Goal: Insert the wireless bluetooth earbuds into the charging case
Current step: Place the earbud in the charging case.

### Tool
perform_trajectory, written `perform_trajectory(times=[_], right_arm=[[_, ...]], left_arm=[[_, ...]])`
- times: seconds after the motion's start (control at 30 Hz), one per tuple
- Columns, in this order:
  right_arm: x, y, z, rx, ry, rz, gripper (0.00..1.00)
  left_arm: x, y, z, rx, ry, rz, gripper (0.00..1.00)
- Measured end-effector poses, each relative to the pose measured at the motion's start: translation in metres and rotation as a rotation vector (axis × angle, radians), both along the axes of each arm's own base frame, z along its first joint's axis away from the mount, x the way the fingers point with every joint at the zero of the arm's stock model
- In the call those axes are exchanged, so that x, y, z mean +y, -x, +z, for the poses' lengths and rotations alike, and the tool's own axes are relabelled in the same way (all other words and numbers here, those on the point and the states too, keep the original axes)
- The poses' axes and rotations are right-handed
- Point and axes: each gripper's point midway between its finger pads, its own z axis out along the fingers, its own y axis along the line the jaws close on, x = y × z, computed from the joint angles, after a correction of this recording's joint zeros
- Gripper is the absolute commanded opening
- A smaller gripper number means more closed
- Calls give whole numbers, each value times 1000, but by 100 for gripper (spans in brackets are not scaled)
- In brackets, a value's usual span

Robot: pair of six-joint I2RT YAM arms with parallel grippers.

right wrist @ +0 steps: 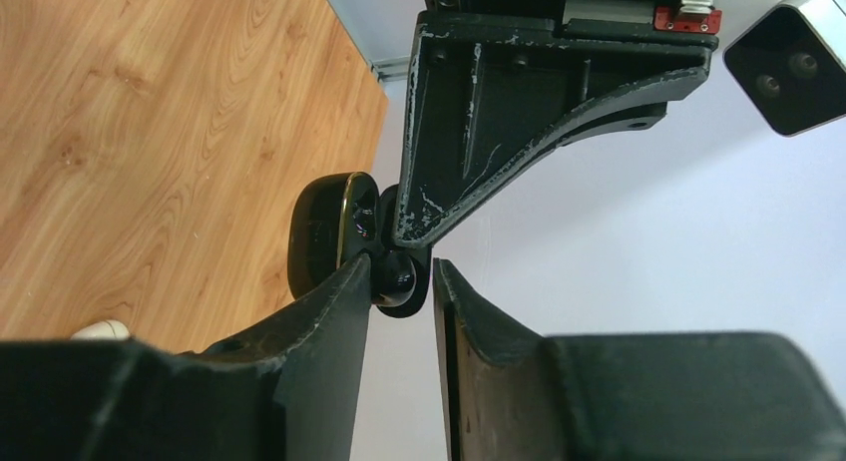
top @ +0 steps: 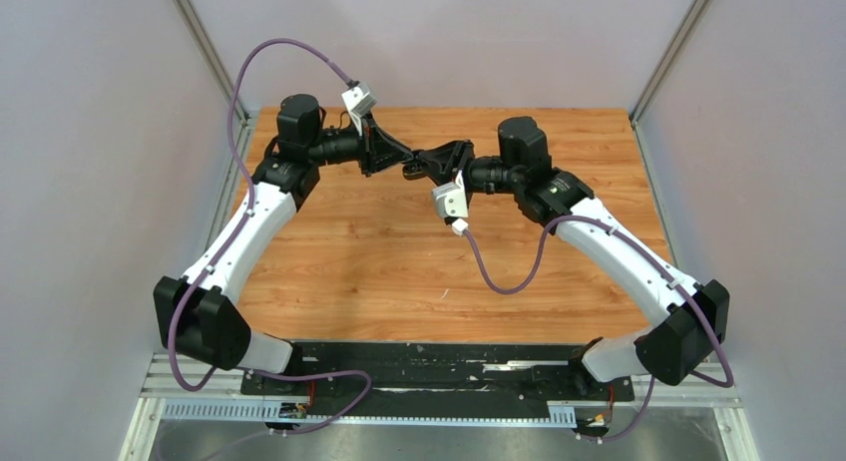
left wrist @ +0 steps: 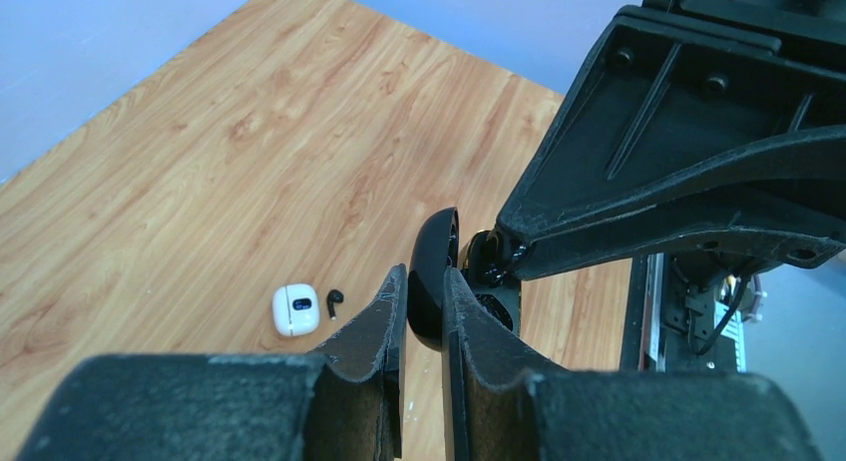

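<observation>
High over the back of the table, my left gripper [top: 402, 164] [left wrist: 424, 276] is shut on the open black charging case [left wrist: 434, 271] [right wrist: 321, 231], pinching its thin glossy shell. My right gripper [top: 427, 166] [right wrist: 404, 263] meets it tip to tip. Its jaws stand apart around a glossy black earbud [right wrist: 399, 278] [left wrist: 489, 256] that sits at the case's mouth. The earbud touches one finger, and a gap shows beside the other. On the table lie another black earbud [left wrist: 334, 301] and a closed white charging case [left wrist: 296, 309].
The wooden tabletop [top: 399, 261] is walled by pale panels on three sides. The white case and loose earbud are hidden under the arms in the top view. A purple cable [top: 499, 276] hangs from the right wrist over the table's middle.
</observation>
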Motion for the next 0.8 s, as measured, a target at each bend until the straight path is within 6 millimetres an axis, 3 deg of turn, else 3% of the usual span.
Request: perform_trajectory(times=[0.63, 0.8], right_arm=[[5, 12, 17, 248, -94, -6, 39], [-2, 11, 15, 397, -125, -53, 39]], left_arm=[[1, -4, 0, -32, -12, 15, 0], [4, -10, -3, -55, -34, 43, 0]])
